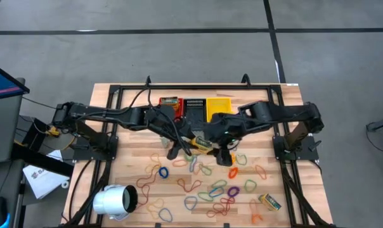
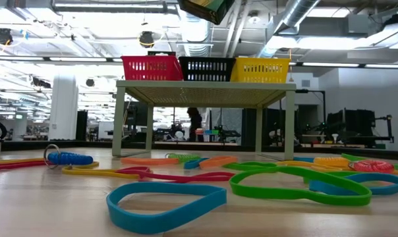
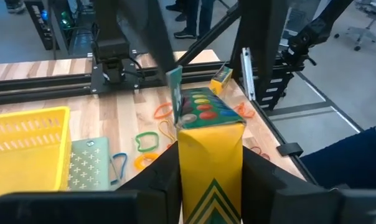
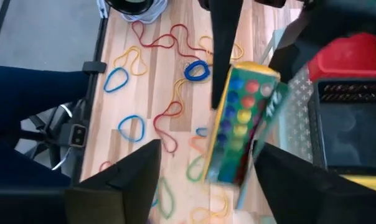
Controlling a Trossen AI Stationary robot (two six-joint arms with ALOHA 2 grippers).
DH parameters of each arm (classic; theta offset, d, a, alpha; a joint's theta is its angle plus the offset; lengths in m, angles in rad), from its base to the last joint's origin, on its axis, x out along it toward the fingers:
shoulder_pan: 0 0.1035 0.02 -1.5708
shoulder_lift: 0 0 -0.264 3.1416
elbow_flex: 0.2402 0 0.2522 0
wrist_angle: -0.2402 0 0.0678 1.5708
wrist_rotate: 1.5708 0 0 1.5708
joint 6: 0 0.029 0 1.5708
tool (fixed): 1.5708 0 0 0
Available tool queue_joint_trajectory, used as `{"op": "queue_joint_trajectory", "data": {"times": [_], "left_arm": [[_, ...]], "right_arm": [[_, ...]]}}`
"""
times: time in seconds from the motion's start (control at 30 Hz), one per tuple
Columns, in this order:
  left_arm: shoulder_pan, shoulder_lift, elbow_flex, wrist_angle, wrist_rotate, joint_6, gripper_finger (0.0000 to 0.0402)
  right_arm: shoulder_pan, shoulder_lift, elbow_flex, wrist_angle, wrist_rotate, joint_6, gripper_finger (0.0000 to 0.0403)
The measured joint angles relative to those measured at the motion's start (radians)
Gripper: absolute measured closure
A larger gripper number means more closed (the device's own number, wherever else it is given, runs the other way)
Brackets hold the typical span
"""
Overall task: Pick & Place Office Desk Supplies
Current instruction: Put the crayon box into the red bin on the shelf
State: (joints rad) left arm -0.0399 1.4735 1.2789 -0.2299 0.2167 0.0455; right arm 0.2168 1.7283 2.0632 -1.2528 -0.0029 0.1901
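Observation:
A yellow-green printed packet [image 3: 210,130] with coloured dots on one face hangs in the air above the middle of the table [image 1: 115,145]. My left gripper [image 3: 210,186] is shut on it. It also shows in the right wrist view as the packet [image 4: 241,118], and at the top edge of the low view as the packet [image 2: 209,8]. My right gripper [image 4: 206,152] is open, with a finger on either side of the packet and a clear gap on at least one side. Many coloured rubber bands [image 1: 210,190] lie flat on the table's near half. A second packet [image 1: 269,201] lies near the right front. My left gripper pinches the packet's yellow end [image 3: 189,168] between its two fingers [image 3: 160,183], one on each side. The fingers reach in from the table's left, slanting a little downward, and lie along the packet. The packet sticks out beyond the fingertips, lifted clear of the table.
A red basket [image 1: 171,104], a black basket [image 1: 194,109] and a yellow basket [image 1: 220,109] stand in a row on a small white stand [image 2: 205,85] at the table's far middle. A white cylinder [image 1: 115,201] lies at the front left. Black frame rails [image 1: 109,126] run along both sides.

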Motion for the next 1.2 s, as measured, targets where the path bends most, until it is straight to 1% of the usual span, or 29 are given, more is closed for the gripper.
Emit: {"op": "queue_joint_trajectory", "data": {"times": [0.07,0.1,0.17,0.23,0.33,0.43,0.53,0.6,0.67,0.73,0.83,0.9,0.97,1.07,1.2], "left_arm": [[0.0,-0.012,0.0,-0.017,-0.03,0.001,0.0299],[0.0,-0.025,0.0,-0.032,-0.055,0.001,0.0298],[0.002,-0.055,0.0,-0.071,-0.102,0.019,0.0293],[0.005,-0.099,0.0,-0.11,-0.117,0.048,0.029],[0.004,-0.192,-0.045,-0.08,-0.147,0.084,0.0292],[0.02,-0.324,-0.159,0.022,-0.219,0.125,0.0297],[0.064,-0.467,-0.316,0.213,-0.277,0.14,0.0295],[0.114,-0.549,-0.424,0.356,-0.288,0.141,0.0288],[0.162,-0.598,-0.52,0.441,-0.288,0.146,0.0283],[0.206,-0.621,-0.601,0.481,-0.273,0.152,0.0282],[0.248,-0.607,-0.7,0.537,-0.224,0.127,0.0287],[0.267,-0.594,-0.742,0.628,-0.19,0.109,0.0292],[0.283,-0.589,-0.772,0.68,-0.177,0.107,0.0295],[0.312,-0.584,-0.803,0.675,-0.164,0.106,0.0294],[0.354,-0.585,-0.819,0.694,-0.099,0.073,0.0288]], "right_arm": [[0.012,-0.024,0.036,-0.026,0.008,0.001,0.015],[0.023,-0.044,0.048,-0.038,0.03,0.001,0.0149],[0.051,-0.099,0.058,-0.041,0.092,0.001,0.0148],[0.089,-0.16,0.058,-0.039,0.167,0.013,0.0148],[0.17,-0.242,0.054,-0.039,0.3,0.04,0.0148],[0.268,-0.312,0.027,-0.036,0.453,0.082,0.0148],[0.359,-0.363,-0.029,-0.03,0.571,0.116,0.0148],[0.403,-0.385,-0.072,-0.024,0.632,0.14,0.0148],[0.434,-0.4,-0.12,-0.027,0.679,0.166,0.0148],[0.455,-0.412,-0.173,-0.024,0.708,0.195,0.0148],[0.472,-0.423,-0.251,-0.004,0.712,0.212,0.0148],[0.477,-0.431,-0.299,0.032,0.713,0.206,0.0148],[0.485,-0.443,-0.342,0.068,0.714,0.203,0.0148],[0.505,-0.468,-0.389,0.12,0.715,0.203,0.0148],[0.537,-0.497,-0.439,0.174,0.716,0.224,0.0148]]}}
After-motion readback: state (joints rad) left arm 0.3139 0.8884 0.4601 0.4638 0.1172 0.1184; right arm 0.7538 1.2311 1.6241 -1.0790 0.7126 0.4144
